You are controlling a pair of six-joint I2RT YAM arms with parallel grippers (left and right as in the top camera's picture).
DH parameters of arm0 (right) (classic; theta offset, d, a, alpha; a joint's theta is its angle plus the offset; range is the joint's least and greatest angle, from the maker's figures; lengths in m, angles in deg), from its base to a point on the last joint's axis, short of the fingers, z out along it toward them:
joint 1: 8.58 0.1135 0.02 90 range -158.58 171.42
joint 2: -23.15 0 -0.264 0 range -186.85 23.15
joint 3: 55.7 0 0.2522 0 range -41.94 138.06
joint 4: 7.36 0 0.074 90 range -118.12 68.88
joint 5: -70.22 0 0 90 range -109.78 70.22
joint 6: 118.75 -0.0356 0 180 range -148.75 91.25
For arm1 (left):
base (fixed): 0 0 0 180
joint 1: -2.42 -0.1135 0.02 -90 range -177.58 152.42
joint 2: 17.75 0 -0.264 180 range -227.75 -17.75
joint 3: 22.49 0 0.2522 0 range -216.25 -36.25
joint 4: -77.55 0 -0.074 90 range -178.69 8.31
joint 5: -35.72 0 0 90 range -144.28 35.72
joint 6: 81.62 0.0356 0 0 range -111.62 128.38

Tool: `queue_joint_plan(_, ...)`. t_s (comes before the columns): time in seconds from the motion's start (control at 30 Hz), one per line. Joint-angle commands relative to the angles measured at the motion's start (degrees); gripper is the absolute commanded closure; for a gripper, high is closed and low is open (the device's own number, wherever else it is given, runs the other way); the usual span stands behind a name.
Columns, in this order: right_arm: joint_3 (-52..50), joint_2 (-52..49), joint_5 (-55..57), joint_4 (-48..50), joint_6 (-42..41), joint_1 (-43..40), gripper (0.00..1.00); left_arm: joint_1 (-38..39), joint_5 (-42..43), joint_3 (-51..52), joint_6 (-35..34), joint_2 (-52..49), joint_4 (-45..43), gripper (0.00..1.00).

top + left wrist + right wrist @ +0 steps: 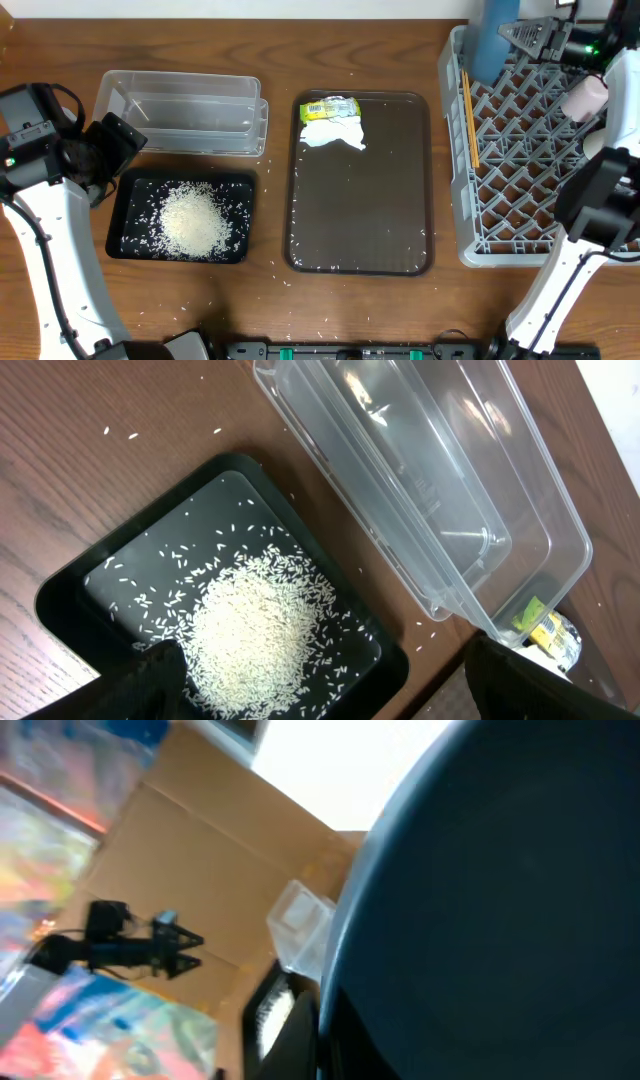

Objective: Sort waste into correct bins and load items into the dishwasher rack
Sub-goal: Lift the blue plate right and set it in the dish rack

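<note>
The black tray [125, 190] holds a heap of white rice [193, 222]; both show in the left wrist view, tray [60, 595] and rice [255, 630]. The clear tub [185, 112] stands behind it. My left gripper [118, 143] is open and empty above the tray's left end [320, 695]. The snack wrapper [330, 106] and napkin [335, 133] lie on the brown tray [360, 200]. My right gripper [518, 34] is shut on the dark-blue bowl [490, 35] [500, 910], held on edge over the grey rack [530, 170]. Chopsticks [469, 120] and a pink cup [585, 97] lie in the rack.
Loose rice grains are scattered on the wooden table around the black tray and on the brown tray. The wrapper shows through the tub's end in the left wrist view [535, 622]. The right arm's white link [580, 250] crosses the rack's front right corner.
</note>
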Motion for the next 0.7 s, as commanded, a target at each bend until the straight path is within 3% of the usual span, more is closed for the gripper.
queue_joint_plan(0.0, 0.4, -1.8, -3.5, -0.2, -3.0, -0.5, 0.99, -0.2, 0.1, -0.6, -0.1, -0.5, 0.1, 0.09)
queue_joint_plan(0.17, 0.4, -1.9, -3.5, 0.3, -4.8, -0.6, 0.99, -0.2, 0.1, -0.6, -0.1, -0.5, 0.1, 0.08)
queue_joint_plan(0.4, 0.4, -1.9, -3.5, 4.4, -16.8, -0.3, 0.99, -0.2, 0.1, -0.6, -0.1, -0.5, 0.2, 0.08)
queue_joint_plan(0.67, 0.4, -1.9, -0.7, 3.1, -18.6, -0.5, 0.96, -0.2, 0.1, -0.6, -0.1, -0.5, 0.1, 0.08)
